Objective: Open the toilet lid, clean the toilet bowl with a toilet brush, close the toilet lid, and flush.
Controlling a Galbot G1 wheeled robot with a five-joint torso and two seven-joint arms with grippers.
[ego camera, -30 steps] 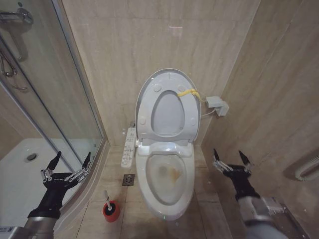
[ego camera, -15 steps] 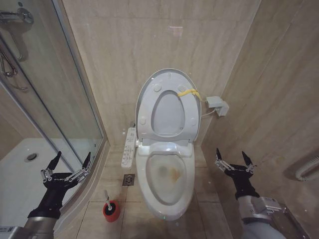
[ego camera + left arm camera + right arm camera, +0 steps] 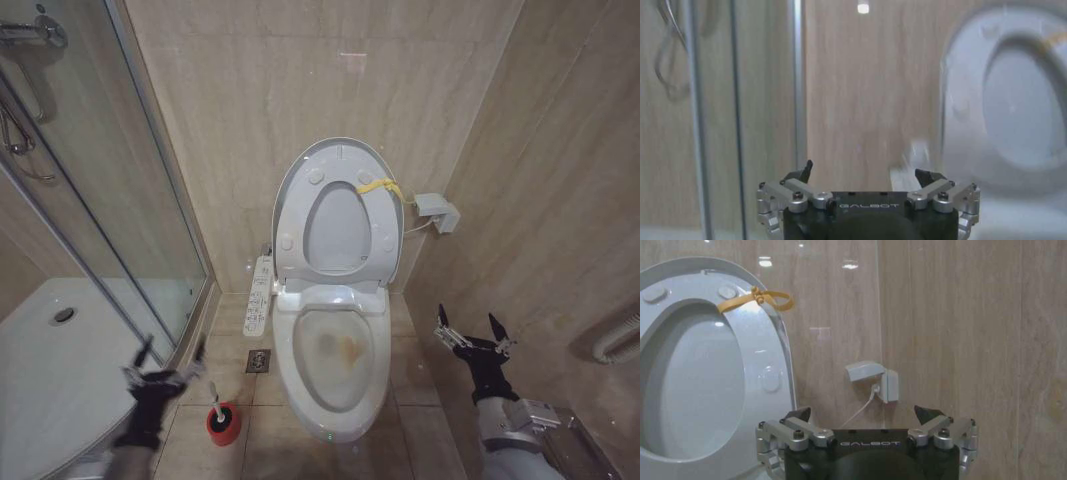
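The toilet lid [image 3: 335,228] stands raised against the back wall, with a yellow tag [image 3: 378,186] at its rim. Below it the toilet bowl [image 3: 335,350] lies uncovered, with brownish-yellow stains inside. The toilet brush [image 3: 213,394] stands by its thin white handle in a red holder cup [image 3: 223,424] on the floor left of the bowl. My left gripper [image 3: 170,358] is open, low and just left of the brush, not touching it. My right gripper [image 3: 468,327] is open and holds nothing, right of the bowl near the side wall. In the wrist views the left gripper [image 3: 863,170] and right gripper [image 3: 863,411] face the walls, with the lid [image 3: 700,370] off to one side.
A glass shower door [image 3: 150,220] and white shower tray [image 3: 50,350] close off the left. A bidet control panel [image 3: 259,295] sticks out at the bowl's left side, with a floor drain [image 3: 257,361] beneath it. A wall socket box [image 3: 437,211] sits right of the lid.
My left arm has swung right and down, from over the shower tray's edge to beside the brush. The right gripper has drifted slightly down and right. Both stay open.
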